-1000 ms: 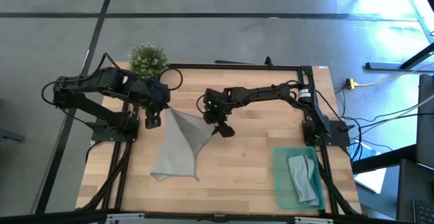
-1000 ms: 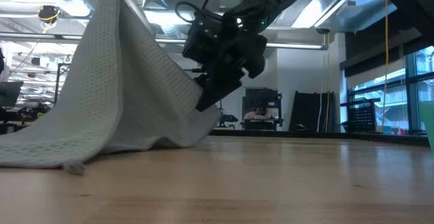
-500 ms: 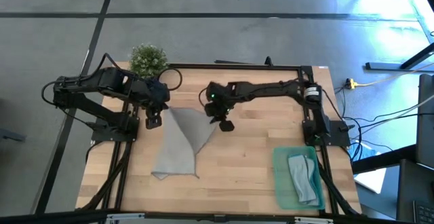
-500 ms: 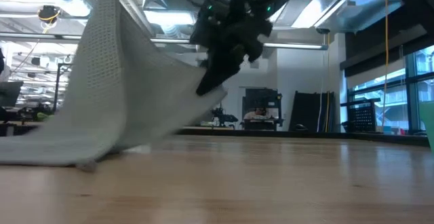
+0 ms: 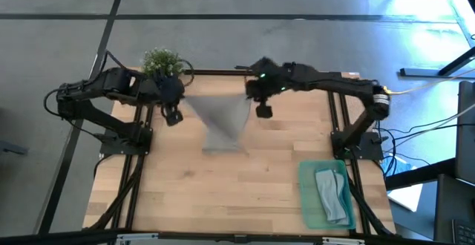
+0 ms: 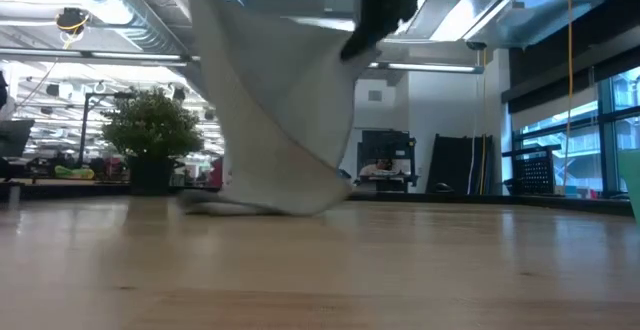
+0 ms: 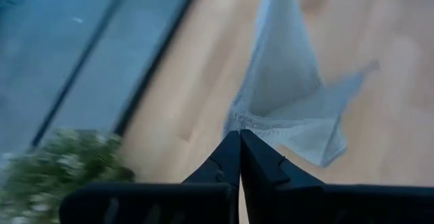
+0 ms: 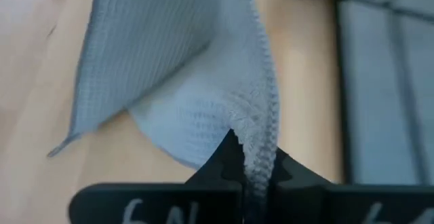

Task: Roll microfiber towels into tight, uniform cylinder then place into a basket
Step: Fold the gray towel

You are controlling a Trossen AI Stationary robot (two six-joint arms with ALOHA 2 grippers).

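A light grey microfiber towel [image 5: 223, 122] hangs spread between my two grippers over the far half of the table. My left gripper [image 5: 172, 116] is shut on its upper left corner, and my right gripper [image 5: 262, 110] is shut on its upper right corner. In the low view the towel [image 6: 280, 110] drops from my right gripper, and its lower end [image 6: 262, 206] rests on the wood. The green basket [image 5: 306, 200] sits at the near right with a second pale towel [image 5: 332, 193] lying inside it. My left gripper pinches a corner of the towel [image 7: 237, 121] between its two fingertips, coming slanting down from the table's left. The cloth falls away below the fingers. My right gripper pinches the towel's hemmed edge at a corner [image 8: 263, 137] between its two fingers, slanting down from above. The cloth hangs below it, and the top edge sags only a little between the two grippers.
A small bushy potted plant [image 5: 162, 62] stands at the far left corner, close behind my left gripper. The dark arm frames [image 5: 133, 171] run along both sides of the table. Bare wood [image 5: 223, 193] lies in the near middle.
My right gripper has risen steeply and gone toward the table's far and right edges, carrying the towel's corner up. The towel, earlier draped low over the left half, now hangs as a sheet between the grippers. Its lower end has slid toward the far edge. My left gripper has turned slightly.
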